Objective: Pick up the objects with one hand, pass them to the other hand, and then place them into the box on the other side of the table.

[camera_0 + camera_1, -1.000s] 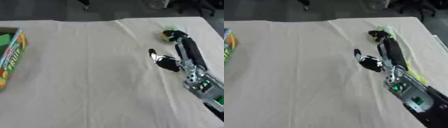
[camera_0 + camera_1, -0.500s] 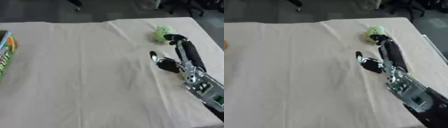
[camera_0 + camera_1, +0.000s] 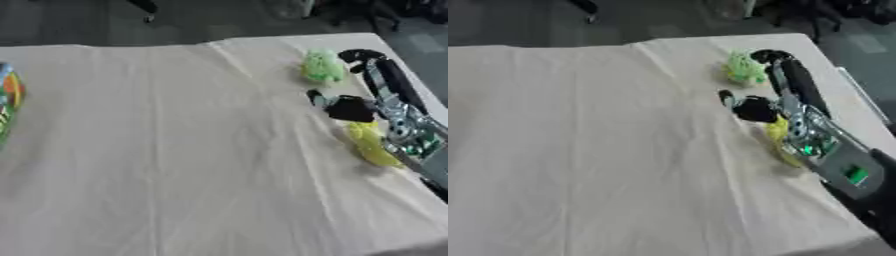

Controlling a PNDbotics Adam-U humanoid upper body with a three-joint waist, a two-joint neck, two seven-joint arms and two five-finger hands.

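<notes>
The right hand (image 3: 372,75), fingers stretched wide and empty just beside the green toy (image 3: 323,65), should grip its middle—it looks soft, light, squashy.

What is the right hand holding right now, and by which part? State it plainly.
Nothing, as far as shows: the right hand lies stretched beside the green object, not closed round it. A yellow object lies beneath the forearm, ungrasped.

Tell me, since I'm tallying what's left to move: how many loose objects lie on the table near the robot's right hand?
2: a light green object beside the right hand's fingertips, and a yellow object lower down, partly under that arm; more may be hidden.
</notes>
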